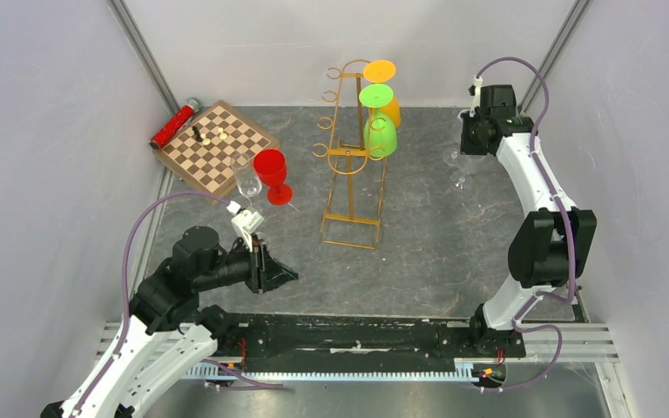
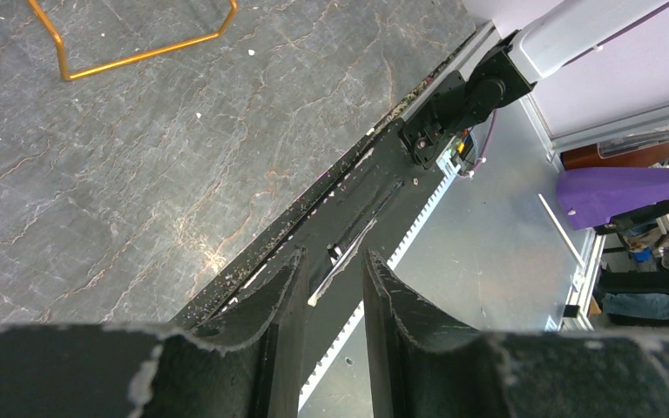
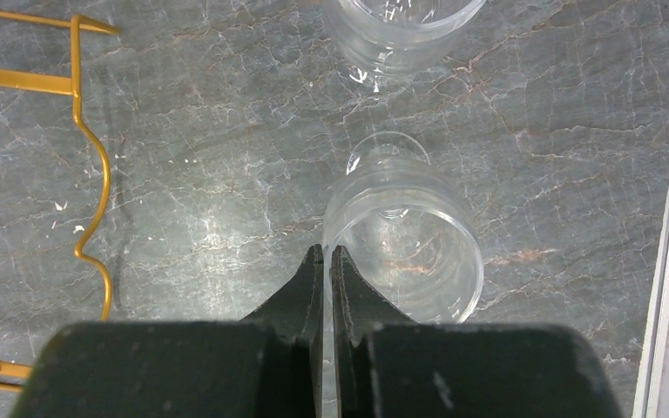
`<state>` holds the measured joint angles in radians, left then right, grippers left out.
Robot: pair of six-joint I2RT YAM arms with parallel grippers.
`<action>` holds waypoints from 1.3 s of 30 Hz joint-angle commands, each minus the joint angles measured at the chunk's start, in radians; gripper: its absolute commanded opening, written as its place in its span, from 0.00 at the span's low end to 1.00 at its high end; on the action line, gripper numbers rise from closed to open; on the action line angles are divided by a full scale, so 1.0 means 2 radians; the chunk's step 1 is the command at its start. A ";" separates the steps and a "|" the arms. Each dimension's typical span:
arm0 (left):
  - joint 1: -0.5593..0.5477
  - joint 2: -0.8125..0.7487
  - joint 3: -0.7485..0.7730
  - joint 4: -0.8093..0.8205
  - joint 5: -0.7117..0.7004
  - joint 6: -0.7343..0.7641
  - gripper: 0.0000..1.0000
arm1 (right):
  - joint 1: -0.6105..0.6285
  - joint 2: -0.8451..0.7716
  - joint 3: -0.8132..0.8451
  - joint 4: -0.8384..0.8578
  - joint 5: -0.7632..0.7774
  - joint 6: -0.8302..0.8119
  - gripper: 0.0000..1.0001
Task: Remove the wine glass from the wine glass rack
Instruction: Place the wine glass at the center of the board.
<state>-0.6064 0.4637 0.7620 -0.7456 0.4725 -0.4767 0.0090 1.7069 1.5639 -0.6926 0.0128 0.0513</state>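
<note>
On the right: jaws pinched all but closed across the thin rim of a clear wine glass (image 3: 401, 252), mouth up, its bowl just ahead of the tips. Beyond it, a second clear glass (image 3: 401, 26) on the grey bench (image 3: 226, 218). Off to the left, apart from these jaws, the gold wine glass rack (image 1: 351, 187), upright at mid-bench, with an orange glass (image 1: 380, 71) and a green glass (image 1: 381, 135) hung on it. On the left: jaws parted partway, gripping nothing, high over the bench's near edge, short of the rack's base.
</note>
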 commanded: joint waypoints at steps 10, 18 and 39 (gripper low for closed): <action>0.002 0.004 -0.001 0.021 -0.003 0.015 0.36 | -0.001 0.012 0.029 0.022 0.008 -0.005 0.13; 0.002 0.011 -0.001 0.020 -0.001 0.015 0.36 | -0.001 0.011 0.048 0.022 0.003 0.003 0.26; 0.002 0.018 -0.001 0.020 -0.003 0.015 0.36 | -0.001 -0.059 0.130 0.029 -0.066 0.034 0.62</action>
<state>-0.6064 0.4942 0.7620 -0.7456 0.4725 -0.4770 0.0090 1.6497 1.7603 -0.6739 -0.0151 0.0887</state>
